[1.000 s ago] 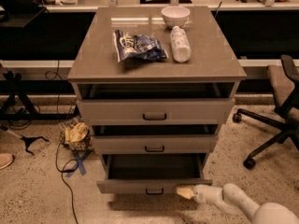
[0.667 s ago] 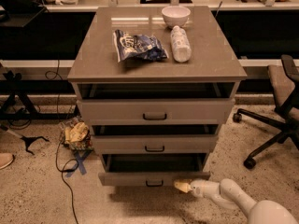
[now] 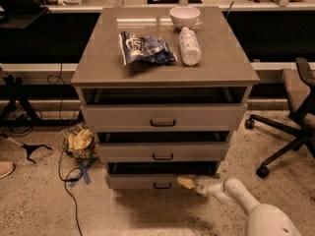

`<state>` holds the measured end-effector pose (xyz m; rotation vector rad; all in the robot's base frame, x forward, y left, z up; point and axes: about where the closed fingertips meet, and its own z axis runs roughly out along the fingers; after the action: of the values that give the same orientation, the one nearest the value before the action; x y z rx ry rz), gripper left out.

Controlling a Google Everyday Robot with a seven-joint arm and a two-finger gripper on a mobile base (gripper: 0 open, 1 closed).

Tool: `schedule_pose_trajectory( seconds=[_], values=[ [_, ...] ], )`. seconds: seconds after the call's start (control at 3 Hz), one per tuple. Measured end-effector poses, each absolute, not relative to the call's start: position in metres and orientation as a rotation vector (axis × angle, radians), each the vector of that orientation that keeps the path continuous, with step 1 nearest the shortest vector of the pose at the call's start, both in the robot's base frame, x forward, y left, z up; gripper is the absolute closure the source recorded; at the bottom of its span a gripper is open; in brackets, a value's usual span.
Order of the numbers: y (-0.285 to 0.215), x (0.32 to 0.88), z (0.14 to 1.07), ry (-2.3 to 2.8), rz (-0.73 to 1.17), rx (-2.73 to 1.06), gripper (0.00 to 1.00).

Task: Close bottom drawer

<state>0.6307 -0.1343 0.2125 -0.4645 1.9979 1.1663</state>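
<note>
The grey-beige cabinet (image 3: 162, 70) has three drawers. The bottom drawer (image 3: 147, 181) is the lowest one, with a low flat front and a small dark bar handle (image 3: 162, 186). It stands out only a little from the cabinet, about in line with the middle drawer (image 3: 162, 152) above it. My gripper (image 3: 186, 182) comes in from the lower right on a white arm (image 3: 236, 195). Its tan tip rests against the bottom drawer's front, just right of the handle.
A blue snack bag (image 3: 145, 48), a white bottle lying down (image 3: 189, 45) and a white bowl (image 3: 184, 16) sit on the cabinet top. An office chair (image 3: 290, 127) stands at the right. A crumpled bag (image 3: 79, 142) and cables (image 3: 66, 181) lie on the floor at the left.
The bottom drawer has slid back into the cabinet from well pulled out to nearly flush. My gripper has followed it inward, staying against its front.
</note>
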Motion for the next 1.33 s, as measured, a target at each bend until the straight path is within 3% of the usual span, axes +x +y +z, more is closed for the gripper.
schedule_pose_trajectory(
  seconds=[0.67,1.33],
  values=[
    [-0.14,0.644,0.224,1.917,1.132,-0.449,1.0],
    [-0.18,0.595,0.222,1.907,1.09,-0.356,1.0]
  ],
)
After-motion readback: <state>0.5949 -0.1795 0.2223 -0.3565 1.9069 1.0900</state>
